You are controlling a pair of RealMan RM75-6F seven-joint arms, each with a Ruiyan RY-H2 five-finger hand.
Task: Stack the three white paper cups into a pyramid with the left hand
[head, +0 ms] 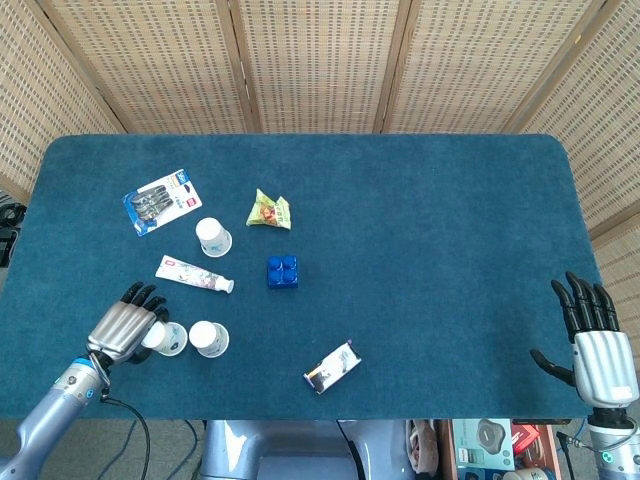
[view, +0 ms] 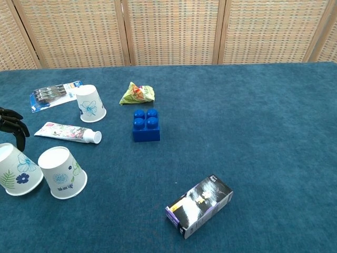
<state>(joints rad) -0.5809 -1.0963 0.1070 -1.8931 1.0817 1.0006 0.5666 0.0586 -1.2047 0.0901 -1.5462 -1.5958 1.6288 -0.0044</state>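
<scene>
Three white paper cups with flower prints stand upside down on the blue table. My left hand [head: 125, 328] grips one cup [head: 166, 338] near the front left edge; this cup [view: 17, 169] sits slightly tilted, right beside the second cup [head: 208, 339] [view: 62, 172]. Only the left hand's dark fingertips [view: 14, 125] show in the chest view. Further back, the third cup [head: 213, 236] [view: 90, 104] stands alone. My right hand [head: 597, 345] hangs open beyond the table's front right corner, holding nothing.
A toothpaste tube [head: 195, 275] lies between the third cup and the front pair. A blister pack [head: 161, 200], a green snack packet [head: 269, 211], a blue brick [head: 282, 271] and a small dark box [head: 332, 366] are scattered over the left and middle.
</scene>
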